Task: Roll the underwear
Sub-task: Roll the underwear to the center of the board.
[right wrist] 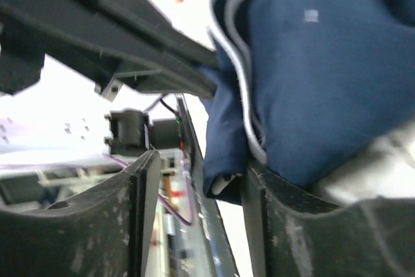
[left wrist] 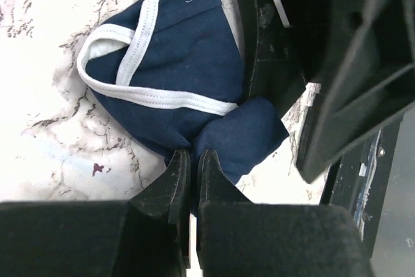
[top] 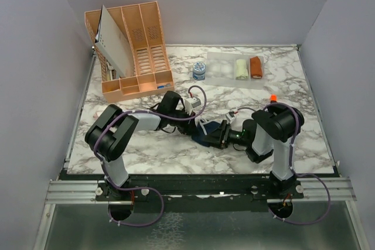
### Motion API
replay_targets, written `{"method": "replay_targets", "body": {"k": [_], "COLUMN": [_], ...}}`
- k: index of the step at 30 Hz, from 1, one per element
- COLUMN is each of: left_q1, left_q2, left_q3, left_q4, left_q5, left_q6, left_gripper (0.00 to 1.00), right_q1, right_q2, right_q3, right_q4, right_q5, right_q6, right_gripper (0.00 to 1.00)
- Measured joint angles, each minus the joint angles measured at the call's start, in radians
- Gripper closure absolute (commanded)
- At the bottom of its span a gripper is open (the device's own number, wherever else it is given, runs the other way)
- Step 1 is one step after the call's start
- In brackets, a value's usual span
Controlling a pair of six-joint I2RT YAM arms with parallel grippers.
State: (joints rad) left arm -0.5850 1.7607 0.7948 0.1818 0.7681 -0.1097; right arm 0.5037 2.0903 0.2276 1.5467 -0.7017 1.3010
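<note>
The navy blue underwear [top: 206, 136] with white edging lies bunched on the marble table [top: 146, 150], between the two grippers. In the left wrist view the underwear [left wrist: 188, 63] fills the middle, and my left gripper [left wrist: 193, 155] is shut on a fold at its near edge. My right gripper [right wrist: 200, 163] is open. Its jaws stand apart, and the underwear [right wrist: 324, 82] drapes over the right-hand finger [right wrist: 279, 225] with a hem hanging into the gap. In the top view the left gripper [top: 202, 123] and the right gripper [top: 220, 137] nearly touch.
An orange file organiser [top: 132, 48] stands at the back left. A small blue-and-white roll [top: 199, 71] sits behind the arms. A clear tray [top: 222, 68] at the back right holds a cream bundle [top: 241, 69] and a rust-orange bundle [top: 256, 67]. A small orange object [top: 272, 97] lies right of centre.
</note>
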Motion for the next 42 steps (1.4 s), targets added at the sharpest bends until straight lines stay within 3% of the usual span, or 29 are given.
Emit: {"method": "replay_targets", "body": {"k": [1, 2, 3, 9, 16, 20, 27, 32, 36, 39, 40, 42], "left_q1": [0.000, 0.000, 0.000, 0.000, 0.002, 0.018, 0.075, 0.086, 0.087, 0.089, 0.089, 0.089], "left_q2": [0.002, 0.002, 0.002, -0.003, -0.032, -0.072, -0.151, -0.183, -0.222, -0.248, -0.253, -0.254], "left_q3": [0.003, 0.007, 0.011, 0.048, 0.048, 0.014, -0.069, -0.074, -0.098, -0.127, -0.141, -0.142], "left_q4": [-0.005, -0.017, -0.027, -0.135, -0.217, -0.217, -0.214, -0.214, -0.207, -0.201, -0.198, -0.196], "left_q5": [0.006, 0.010, 0.011, 0.008, -0.009, -0.043, -0.082, -0.110, -0.130, -0.137, -0.149, -0.149], "left_q6": [-0.001, -0.002, -0.001, 0.002, -0.004, -0.033, -0.076, -0.097, -0.131, -0.154, -0.172, -0.177], "left_gripper": [1.00, 1.00, 1.00, 1.00, 1.00, 1.00, 1.00, 1.00, 1.00, 1.00, 1.00, 1.00], "right_q1": [-0.003, -0.003, -0.003, -0.007, -0.008, -0.008, -0.008, 0.020, 0.198, 0.368, 0.455, 0.477], "right_q2": [-0.021, -0.044, -0.069, -0.257, -0.592, -0.735, -0.886, -0.872, -0.842, -0.789, -0.722, -0.702], "right_q3": [-0.003, -0.012, -0.024, -0.089, -0.044, 0.002, 0.109, 0.086, 0.043, 0.047, 0.061, 0.071], "right_q4": [0.000, 0.000, 0.000, -0.038, -0.447, -0.609, -0.891, -0.799, -0.785, -0.769, -0.764, -0.763], "right_q5": [-0.015, -0.024, -0.034, -0.025, 0.132, 0.216, 0.426, 0.378, 0.384, 0.402, 0.444, 0.459], "right_q6": [-0.024, -0.073, -0.124, -0.530, -0.933, -1.055, -0.968, -1.044, -1.300, -1.525, -1.716, -1.760], "right_gripper": [0.38, 0.12, 0.07, 0.06, 0.05, 0.00, 0.01, 0.16, 0.20, 0.29, 0.31, 0.33]}}
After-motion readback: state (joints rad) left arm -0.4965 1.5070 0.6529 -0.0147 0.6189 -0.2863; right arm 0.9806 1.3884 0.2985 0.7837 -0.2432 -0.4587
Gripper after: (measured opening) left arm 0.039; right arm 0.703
